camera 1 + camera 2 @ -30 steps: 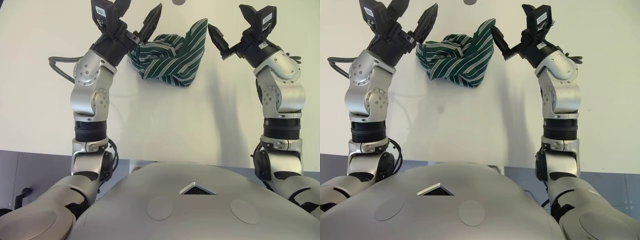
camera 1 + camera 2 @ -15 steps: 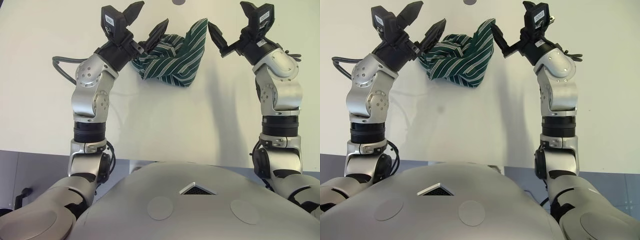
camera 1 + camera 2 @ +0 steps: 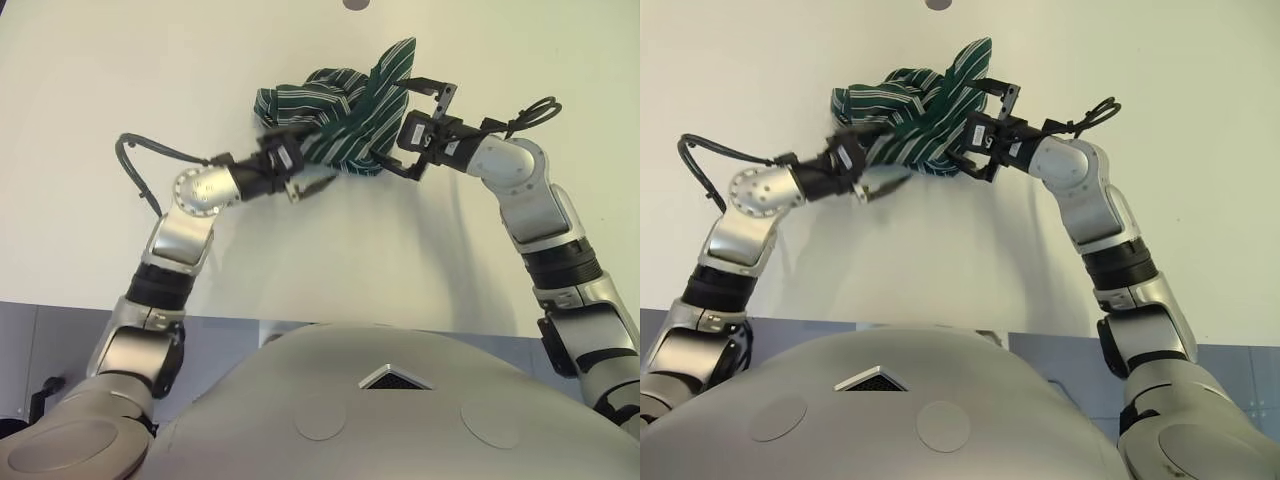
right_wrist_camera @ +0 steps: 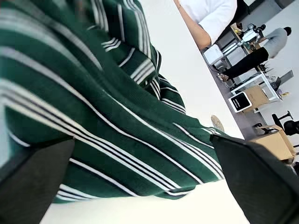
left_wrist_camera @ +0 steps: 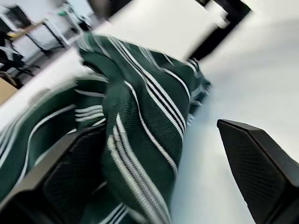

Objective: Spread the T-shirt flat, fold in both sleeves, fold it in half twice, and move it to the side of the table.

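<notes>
Left gripper (image 3: 308, 158) and right gripper (image 3: 396, 122), both wide open, are straddling opposite sides of the striped T-shirt (image 3: 335, 105) lying bunched far out on the table (image 3: 150, 60), the spreading step seemingly just starting, each needing next to pinch fabric and pull outward.

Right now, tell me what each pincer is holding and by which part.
Nothing is gripped. The left pincer and right pincer are both open, each straddling a fold on its own side of the crumpled T-shirt.

My head pair looks forward and down over the table (image 3: 120, 60). Both wrist cameras sit close on the T-shirt (image 4: 117, 116), shared by all.
</notes>
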`<action>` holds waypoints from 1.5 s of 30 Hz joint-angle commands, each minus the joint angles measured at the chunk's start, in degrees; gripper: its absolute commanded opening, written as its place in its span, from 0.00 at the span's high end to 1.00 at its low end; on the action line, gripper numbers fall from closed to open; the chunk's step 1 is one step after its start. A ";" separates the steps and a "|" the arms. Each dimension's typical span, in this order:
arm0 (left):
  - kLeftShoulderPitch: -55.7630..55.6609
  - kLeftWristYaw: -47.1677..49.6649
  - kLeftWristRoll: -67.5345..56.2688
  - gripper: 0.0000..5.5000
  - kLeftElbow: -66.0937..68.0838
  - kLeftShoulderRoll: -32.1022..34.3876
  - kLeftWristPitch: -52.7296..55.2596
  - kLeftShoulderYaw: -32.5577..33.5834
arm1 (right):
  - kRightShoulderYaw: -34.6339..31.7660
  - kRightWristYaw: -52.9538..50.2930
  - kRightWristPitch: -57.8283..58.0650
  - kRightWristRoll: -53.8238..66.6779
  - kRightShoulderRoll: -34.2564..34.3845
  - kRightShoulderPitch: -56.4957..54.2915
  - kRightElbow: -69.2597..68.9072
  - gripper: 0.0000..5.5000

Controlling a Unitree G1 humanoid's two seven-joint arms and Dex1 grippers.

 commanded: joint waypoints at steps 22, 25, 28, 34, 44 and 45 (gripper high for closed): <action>-6.99 9.89 -1.69 0.25 3.41 -0.79 13.04 2.59 | -6.56 -0.76 13.35 8.11 2.79 -1.39 -3.31 0.02; -6.30 8.38 -3.27 0.25 2.27 -1.46 14.18 3.93 | -6.52 -0.90 13.44 8.32 2.86 -1.33 -3.25 0.02; -6.27 6.40 -12.94 0.25 -1.58 -4.48 20.27 8.83 | -6.25 -0.85 13.36 8.36 2.74 -1.07 -3.33 0.02; -9.18 9.80 -18.74 0.25 -1.98 -7.40 28.07 14.72 | -2.83 3.23 10.78 7.81 0.59 1.75 -5.22 0.02; -1.71 -2.53 3.53 0.25 -3.47 9.57 10.45 -4.71 | -4.26 2.77 11.56 9.16 1.27 1.52 -5.04 0.02; -0.76 -4.98 4.12 0.25 -4.03 12.18 8.31 -5.27 | -5.13 2.02 11.82 9.83 2.09 0.58 -4.82 0.02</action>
